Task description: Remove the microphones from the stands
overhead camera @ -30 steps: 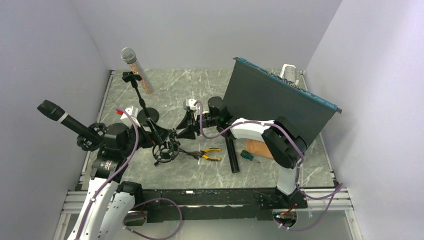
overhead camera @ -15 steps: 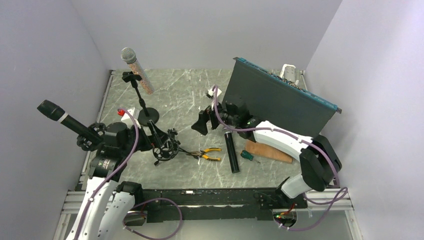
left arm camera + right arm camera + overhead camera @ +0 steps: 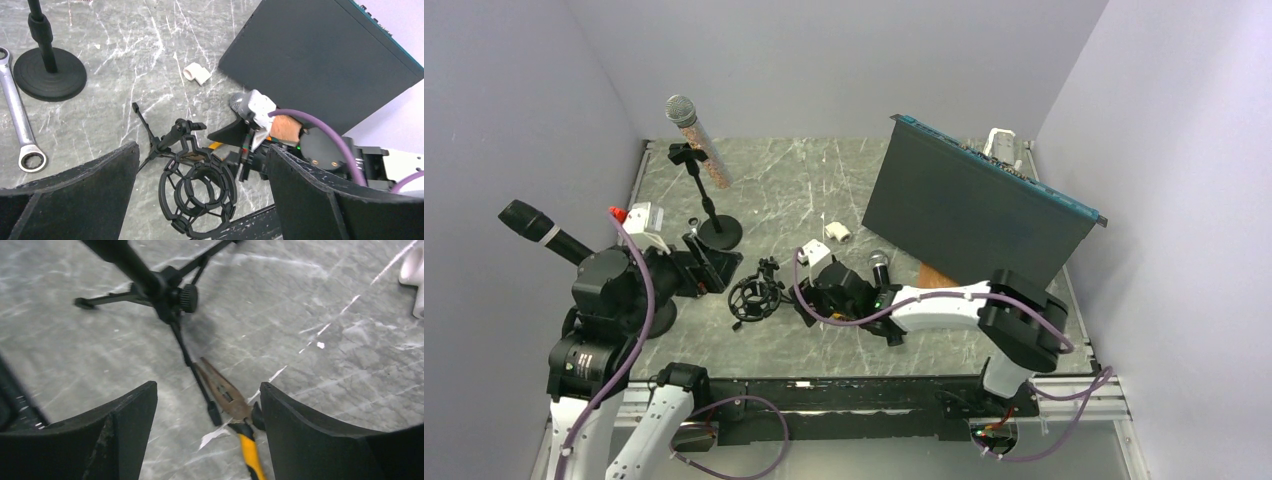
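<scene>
Lying flat on the marble table (image 3: 784, 180), the microphone (image 3: 879, 263) sits right of centre in the overhead view. Its silver head points toward the dark slanted panel (image 3: 974, 205), and most of its black body is hidden under the right arm. It is out of the stand (image 3: 170, 137), a small black tripod that stands upright on its three legs in the middle of the table. The stand's ring-shaped cradle (image 3: 197, 192) lies to the left of the microphone and apart from it, with bare marble showing through the rings.

The left gripper (image 3: 202, 150) points toward that cradle with its fingers spread wide and nothing between them. The right gripper (image 3: 207, 387) is also spread wide and pinches nothing. In its wrist view the gap frames one tripod leg and the rusty nose of yellow-handled pliers (image 3: 235, 412), both on the table below.

In the left wrist view a white plastic elbow (image 3: 196, 74) lies just above the microphone's head. A wrench (image 3: 17, 125) runs down the left edge beside a round base (image 3: 49, 75). In the upper left of the overhead view that base carries an upright pole with an empty clip, and a second microphone (image 3: 682, 110) stands behind it. A third microphone (image 3: 529, 222) juts out at the far left.
</scene>
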Robot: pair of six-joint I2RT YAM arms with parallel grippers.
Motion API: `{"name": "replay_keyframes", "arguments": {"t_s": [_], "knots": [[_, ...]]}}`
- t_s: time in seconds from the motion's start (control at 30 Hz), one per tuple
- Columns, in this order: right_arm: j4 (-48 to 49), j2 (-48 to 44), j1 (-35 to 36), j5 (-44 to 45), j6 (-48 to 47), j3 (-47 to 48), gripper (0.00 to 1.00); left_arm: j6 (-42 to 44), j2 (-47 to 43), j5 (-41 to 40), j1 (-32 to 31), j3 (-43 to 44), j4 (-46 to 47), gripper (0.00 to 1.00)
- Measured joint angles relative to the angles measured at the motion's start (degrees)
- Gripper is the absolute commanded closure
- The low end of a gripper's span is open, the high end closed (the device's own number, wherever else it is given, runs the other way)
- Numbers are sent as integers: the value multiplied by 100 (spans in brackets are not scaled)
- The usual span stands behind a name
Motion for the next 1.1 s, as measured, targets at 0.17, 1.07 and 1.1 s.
{"name": "replay_keyframes", "arguments": {"t_s": [0.17, 1.07, 1.1], "knots": [[160, 616, -7, 184, -256, 94, 35, 17, -155, 4, 0, -66, -232, 0], [734, 2566, 197, 83, 205, 1790, 90, 37, -234, 44, 0, -109, -378, 1], [763, 2649, 184, 155, 166, 1880, 90, 35, -234, 44, 0, -103, -380, 1]]}}
